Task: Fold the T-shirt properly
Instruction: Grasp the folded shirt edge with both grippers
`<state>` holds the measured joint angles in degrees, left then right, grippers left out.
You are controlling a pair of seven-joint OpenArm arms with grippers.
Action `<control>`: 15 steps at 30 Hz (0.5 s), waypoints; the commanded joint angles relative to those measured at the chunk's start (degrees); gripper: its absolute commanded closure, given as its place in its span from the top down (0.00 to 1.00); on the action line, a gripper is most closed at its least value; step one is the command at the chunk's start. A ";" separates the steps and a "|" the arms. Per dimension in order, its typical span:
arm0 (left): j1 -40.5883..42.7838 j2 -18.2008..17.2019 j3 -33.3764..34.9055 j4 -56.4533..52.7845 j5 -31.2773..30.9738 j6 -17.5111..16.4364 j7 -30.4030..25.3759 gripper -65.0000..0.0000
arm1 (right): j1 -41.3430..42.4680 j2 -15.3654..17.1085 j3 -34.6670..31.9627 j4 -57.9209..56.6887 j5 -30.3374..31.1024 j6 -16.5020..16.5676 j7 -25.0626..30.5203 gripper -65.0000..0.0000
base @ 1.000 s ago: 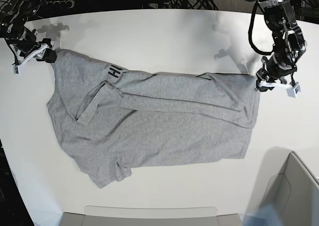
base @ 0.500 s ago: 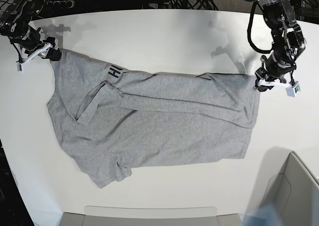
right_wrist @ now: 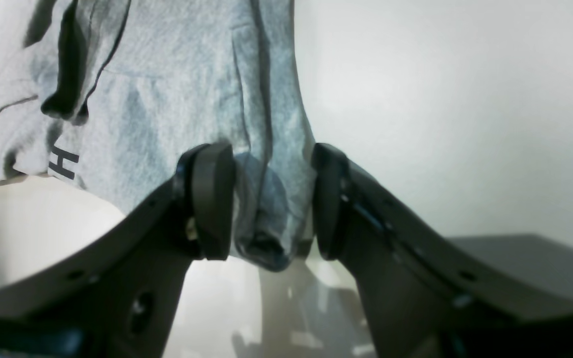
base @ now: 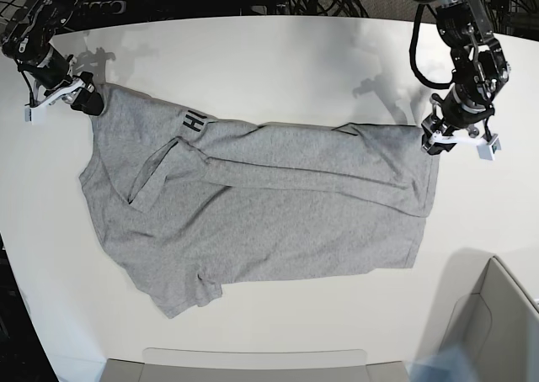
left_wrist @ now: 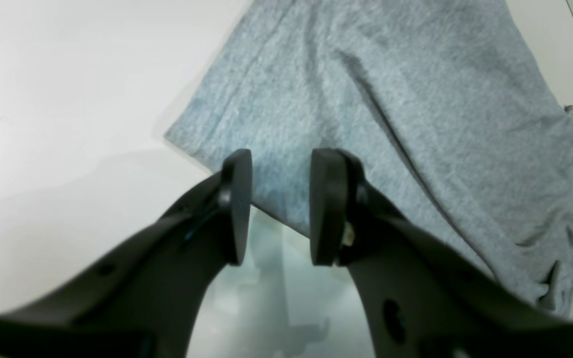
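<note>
T-shirt [base: 261,205] left spread on white table [base: 278,54], one long fold laid across. Left gripper [left_wrist: 279,204] just opened, hem corner still on the table, jaws now parted above it. Right gripper [right_wrist: 266,199] half open, cloth bunched below, not pinched. First fold probably done.

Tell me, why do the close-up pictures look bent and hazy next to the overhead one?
Left wrist view: the table rim curves at the corner, and the T-shirt looks soft. Right wrist view: bluish haze on the cloth between the right gripper fingers. Base view: sharp, with arm shadows on the table.
</note>
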<state>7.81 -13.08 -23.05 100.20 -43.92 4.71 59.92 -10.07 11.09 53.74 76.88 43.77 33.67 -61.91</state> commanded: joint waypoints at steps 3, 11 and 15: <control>-0.47 -0.59 -0.73 0.76 -0.34 -0.53 -1.15 0.32 | -0.53 0.47 -1.38 0.17 -2.93 -0.31 -2.84 0.40; -1.79 -0.68 -2.93 -6.97 -0.52 -0.80 -1.33 0.33 | -0.62 0.47 -1.38 0.09 -3.11 -0.31 -2.84 0.40; -3.73 -0.59 -2.93 -11.10 -0.52 -4.75 -1.33 0.33 | -0.70 0.56 -1.38 0.09 -3.11 -0.31 -2.84 0.40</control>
<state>4.73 -12.84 -25.78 88.33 -43.86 0.05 59.37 -10.20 11.09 52.42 77.10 43.99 33.67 -61.63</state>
